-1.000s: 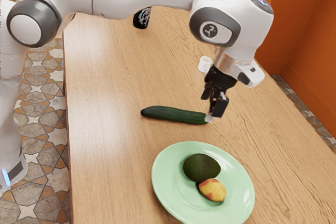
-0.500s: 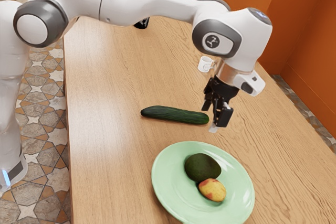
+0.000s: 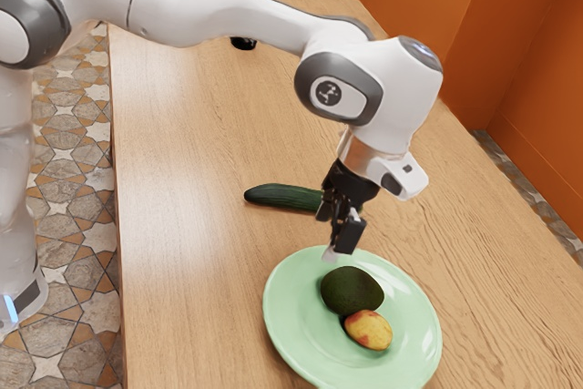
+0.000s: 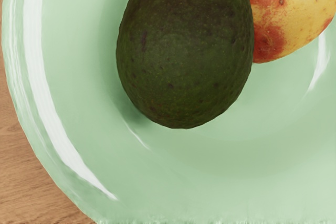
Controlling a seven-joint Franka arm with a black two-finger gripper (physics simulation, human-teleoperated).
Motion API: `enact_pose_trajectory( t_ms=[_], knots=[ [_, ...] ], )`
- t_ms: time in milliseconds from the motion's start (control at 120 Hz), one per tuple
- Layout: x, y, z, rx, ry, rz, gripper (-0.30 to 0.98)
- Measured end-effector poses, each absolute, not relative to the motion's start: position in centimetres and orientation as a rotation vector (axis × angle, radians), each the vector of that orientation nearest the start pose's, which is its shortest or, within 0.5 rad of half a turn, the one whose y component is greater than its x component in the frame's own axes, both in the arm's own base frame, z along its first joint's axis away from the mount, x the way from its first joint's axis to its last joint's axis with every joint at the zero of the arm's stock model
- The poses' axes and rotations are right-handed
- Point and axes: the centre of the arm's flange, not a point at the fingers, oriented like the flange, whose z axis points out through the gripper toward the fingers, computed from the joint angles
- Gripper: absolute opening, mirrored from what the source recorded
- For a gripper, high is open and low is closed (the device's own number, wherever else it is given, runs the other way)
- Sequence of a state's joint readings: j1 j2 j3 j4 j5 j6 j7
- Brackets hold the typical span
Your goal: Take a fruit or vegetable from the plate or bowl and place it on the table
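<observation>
My gripper (image 3: pixel 338 250) is over the rim of the green plate (image 3: pixel 291 336), on the cucumber's side of the avocado, with its fingers open and nothing held. On the plate lies the dark green avocado (image 3: pixel 352 292); the yellow-red fruit (image 3: pixel 369 331) rests against it. In the wrist view the avocado (image 4: pixel 184 51) lies on the plate (image 4: pixel 210 177), and part of the yellow-red fruit (image 4: pixel 294 14) shows beside it. A cucumber (image 3: pixel 282 197) lies on the table behind the plate, one end hidden by the gripper.
The wooden table (image 3: pixel 191 252) carries the plate and cucumber. A dark object (image 3: pixel 243 43) stands at its far end, partly behind the arm. An orange wall (image 3: pixel 537 116) rises beyond the table at the exterior view's right.
My hand has come from beside the cucumber's end to above the plate's rim near the avocado. The arm now hides the white cup seen earlier.
</observation>
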State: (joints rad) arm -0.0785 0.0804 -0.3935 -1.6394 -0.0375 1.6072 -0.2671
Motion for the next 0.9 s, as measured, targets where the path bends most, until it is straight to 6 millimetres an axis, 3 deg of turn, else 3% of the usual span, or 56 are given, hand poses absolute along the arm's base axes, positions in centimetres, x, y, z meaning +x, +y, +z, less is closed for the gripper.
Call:
enact_pose_trajectory(
  t_ms=[75, 258, 467, 675, 900],
  knots=[
    [51.3, -25.3, 55.2, -3.145, 0.31, 0.194, 0.69],
    [53.6, -21.8, 54.8, -3.153, 0.243, 0.183, 0.69],
    [51.9, -27.6, 54.2, -3.144, 0.45, 0.156, 0.69],
    [54.1, -27.5, 53.5, -3.172, 0.465, 0.146, 0.69],
    [53.8, -28.4, 52.0, -3.169, 0.509, 0.189, 0.69]
  ],
)
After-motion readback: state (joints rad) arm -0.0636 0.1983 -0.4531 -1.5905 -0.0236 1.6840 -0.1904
